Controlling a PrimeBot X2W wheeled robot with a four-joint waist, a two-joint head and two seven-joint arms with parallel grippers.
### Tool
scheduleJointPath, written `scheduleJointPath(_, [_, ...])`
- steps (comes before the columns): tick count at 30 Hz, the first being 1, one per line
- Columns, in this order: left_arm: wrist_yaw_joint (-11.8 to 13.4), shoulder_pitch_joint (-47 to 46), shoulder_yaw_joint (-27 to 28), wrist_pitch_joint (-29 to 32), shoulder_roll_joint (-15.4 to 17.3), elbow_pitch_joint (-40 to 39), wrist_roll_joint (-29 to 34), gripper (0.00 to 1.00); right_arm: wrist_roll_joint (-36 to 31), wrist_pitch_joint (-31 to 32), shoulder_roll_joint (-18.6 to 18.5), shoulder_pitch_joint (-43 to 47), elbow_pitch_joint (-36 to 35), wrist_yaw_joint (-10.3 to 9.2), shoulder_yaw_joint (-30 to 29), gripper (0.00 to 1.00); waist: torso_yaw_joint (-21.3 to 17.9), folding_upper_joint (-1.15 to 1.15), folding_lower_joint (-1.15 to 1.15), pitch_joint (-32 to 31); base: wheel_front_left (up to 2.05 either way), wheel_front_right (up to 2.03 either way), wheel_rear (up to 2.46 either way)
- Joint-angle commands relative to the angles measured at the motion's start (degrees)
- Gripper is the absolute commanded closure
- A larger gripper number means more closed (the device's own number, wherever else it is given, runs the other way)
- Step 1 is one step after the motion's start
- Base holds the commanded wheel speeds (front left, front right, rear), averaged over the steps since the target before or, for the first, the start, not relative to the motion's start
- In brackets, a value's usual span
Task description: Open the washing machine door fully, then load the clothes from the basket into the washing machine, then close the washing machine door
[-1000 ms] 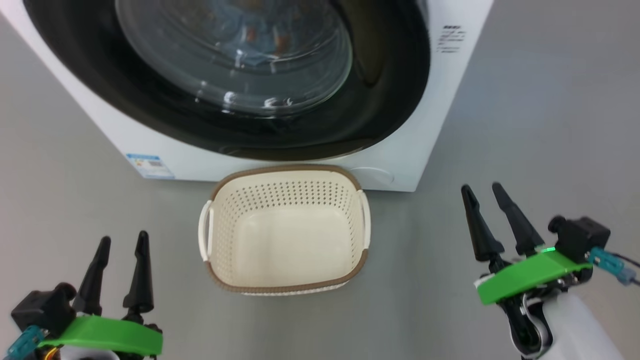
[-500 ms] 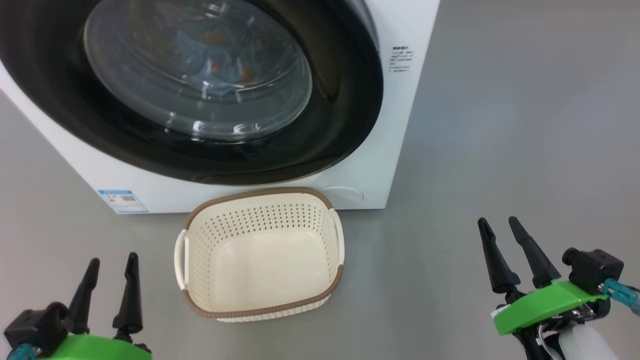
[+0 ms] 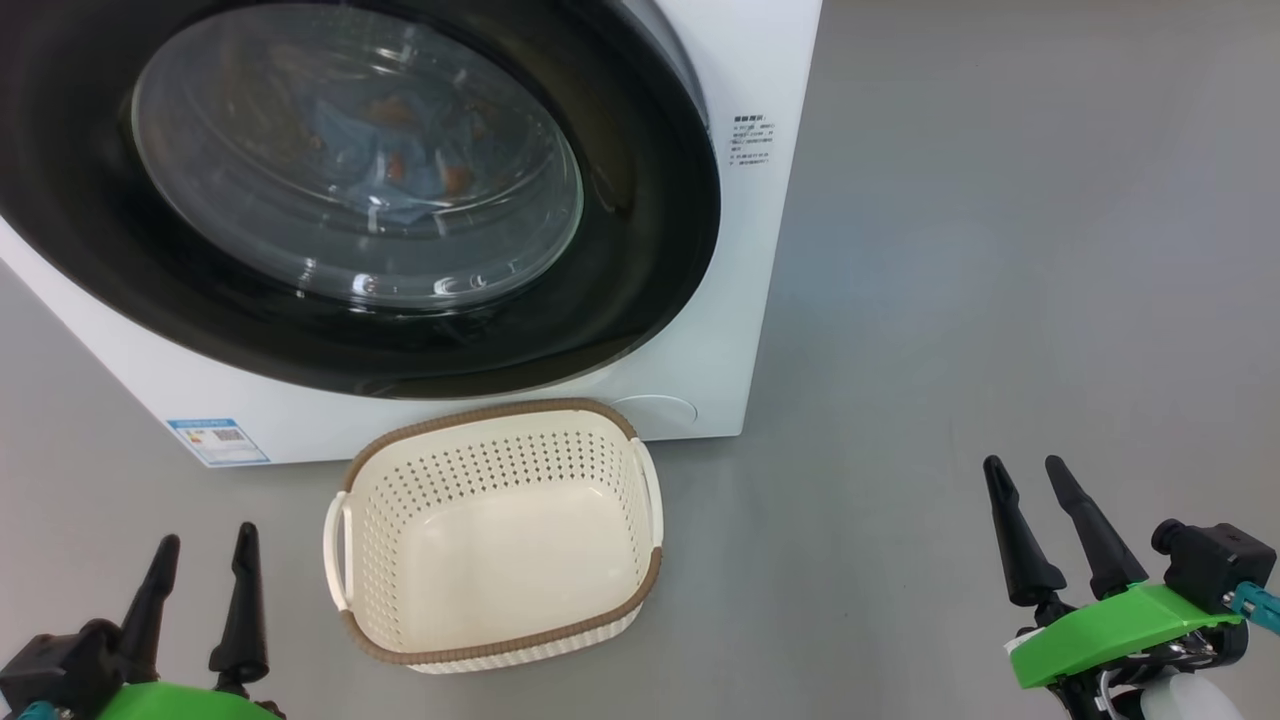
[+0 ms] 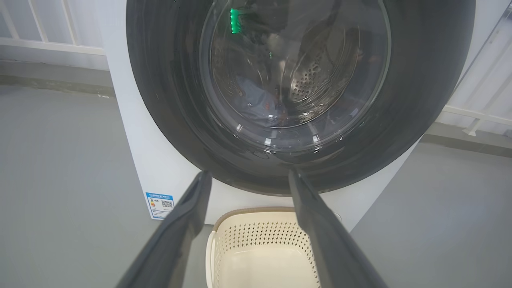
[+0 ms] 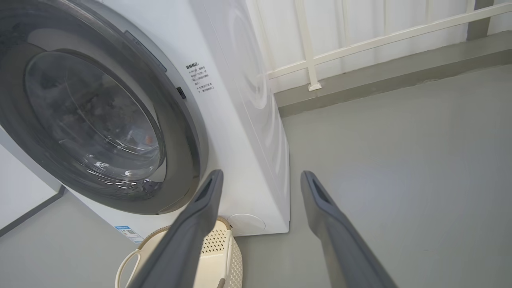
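Grey floor [image 3: 950, 250], basket [image 3: 500, 470] between spread left end effector [image 3: 208, 536] and spread right end effector [image 3: 1022, 462]

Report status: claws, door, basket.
Both open, empty: left claw, right claw. Shut: washing machine door, clothes behind its glass. Empty: basket, on floor below door.

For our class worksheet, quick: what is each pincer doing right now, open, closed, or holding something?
The left pincer is open, holding nothing.
The right pincer is open, holding nothing.
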Motion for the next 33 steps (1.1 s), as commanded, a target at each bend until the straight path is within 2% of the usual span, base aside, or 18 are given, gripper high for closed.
scheduleJointPath(1, [-0.1,-0.5,2.6,-0.4,1.2,-0.8,0.8,0.0,-0.8,-0.3,-0.6,1.1,-1.6,-0.08,0.6,0.0,-0.1,0.0,0.0,-0.3,0.0,0.0,0.0])
scheduleJointPath(23, [-0.1,-0.1,3.5,-0.4,0.8,-0.9,2.9,0.0,-1.2,-0.3,-0.1,0.9,-2.0,-0.08,0.2,0.0,-0.1,0.0,0.0,0.0,0.0,0.0,0.0])
scheduleJointPath(24, [0.0,0.2,1.3,0.0,-0.4,0.2,2.5,1.0,-0.1,0.0,0.3,1.2,-0.5,0.0,-0.9,1.0,-0.1,0.0,0.0,0.0,0.0,0.0,0.0])
scheduleJointPath(29, [0.0,0.9,0.2,0.1,-2.7,2.9,2.4,1.0,0.2,0.0,1.6,1.4,2.6,0.0,-0.7,1.0,-0.1,0.0,0.0,0.0,0.0,0.0,0.0])
scheduleJointPath(33, [0.0,0.9,0.4,0.7,-3.1,3.0,0.3,1.0,2.0,0.6,1.9,1.5,2.5,0.0,-0.9,1.0,-0.1,0.0,0.04,-0.2,0.0,0.0,0.0])
